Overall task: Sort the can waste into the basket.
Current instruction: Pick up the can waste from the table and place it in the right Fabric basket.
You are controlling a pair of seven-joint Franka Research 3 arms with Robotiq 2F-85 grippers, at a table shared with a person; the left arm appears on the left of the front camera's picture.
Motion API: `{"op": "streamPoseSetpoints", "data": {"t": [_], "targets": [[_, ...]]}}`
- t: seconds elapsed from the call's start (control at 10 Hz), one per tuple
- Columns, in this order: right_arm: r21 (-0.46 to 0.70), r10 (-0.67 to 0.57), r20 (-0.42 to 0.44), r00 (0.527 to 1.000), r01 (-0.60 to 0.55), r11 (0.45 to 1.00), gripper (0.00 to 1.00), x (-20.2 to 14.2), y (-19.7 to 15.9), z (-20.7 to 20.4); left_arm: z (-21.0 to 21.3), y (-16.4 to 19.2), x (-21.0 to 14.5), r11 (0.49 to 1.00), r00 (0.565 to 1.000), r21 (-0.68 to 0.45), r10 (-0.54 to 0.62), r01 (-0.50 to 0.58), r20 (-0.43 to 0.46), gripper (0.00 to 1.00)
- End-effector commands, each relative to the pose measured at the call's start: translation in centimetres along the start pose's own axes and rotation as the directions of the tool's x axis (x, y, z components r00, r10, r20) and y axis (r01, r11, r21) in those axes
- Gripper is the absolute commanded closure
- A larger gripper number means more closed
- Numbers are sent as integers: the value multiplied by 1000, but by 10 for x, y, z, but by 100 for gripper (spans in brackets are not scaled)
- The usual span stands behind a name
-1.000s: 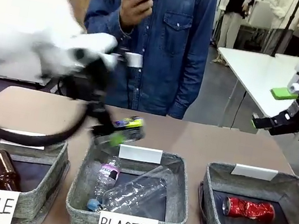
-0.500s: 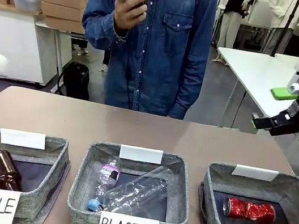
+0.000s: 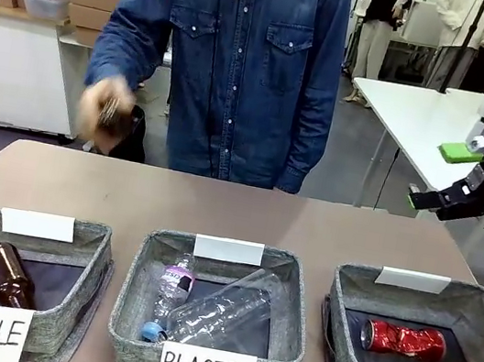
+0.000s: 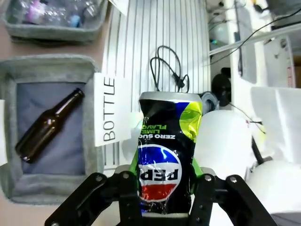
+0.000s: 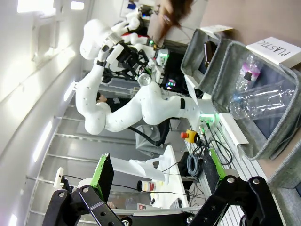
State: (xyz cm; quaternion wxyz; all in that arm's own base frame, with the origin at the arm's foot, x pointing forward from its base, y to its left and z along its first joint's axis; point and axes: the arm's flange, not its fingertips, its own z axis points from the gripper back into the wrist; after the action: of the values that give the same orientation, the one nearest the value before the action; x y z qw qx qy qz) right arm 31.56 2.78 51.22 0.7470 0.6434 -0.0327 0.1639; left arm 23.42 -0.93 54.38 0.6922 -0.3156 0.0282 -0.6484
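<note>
Left wrist view shows left fingers [image 4: 162,188] clamping the black can [image 4: 165,155]; front shows right fingers [image 3: 431,201] spread.

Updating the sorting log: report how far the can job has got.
Done: the red can lies in the CAN basket. In hand: the left gripper is shut on the black Pepsi can. Left: getting that can into the basket; the right gripper hangs open, empty.

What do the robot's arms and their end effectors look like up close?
The arms are smooth, rounded white segments. Each end effector is black with two linked fingers carrying bright green pads. Black cables trail by the right end effector.
</note>
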Motion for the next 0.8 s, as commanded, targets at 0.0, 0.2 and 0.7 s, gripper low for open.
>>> {"op": "streamPoseSetpoints", "data": {"t": [0.0,0.2,0.7], "targets": [[-3,15,-9,1000,-16,1000,0,0,0,1,60,6,-31,998,992,54,36,-43,120,61],[-3,15,-9,1000,-16,1000,0,0,0,1,134,-14,-105,945,883,76,267,-319,385,61],[-3,15,-9,1000,-16,1000,0,0,0,1,164,-25,-198,871,646,-6,368,-491,669,61]]}}
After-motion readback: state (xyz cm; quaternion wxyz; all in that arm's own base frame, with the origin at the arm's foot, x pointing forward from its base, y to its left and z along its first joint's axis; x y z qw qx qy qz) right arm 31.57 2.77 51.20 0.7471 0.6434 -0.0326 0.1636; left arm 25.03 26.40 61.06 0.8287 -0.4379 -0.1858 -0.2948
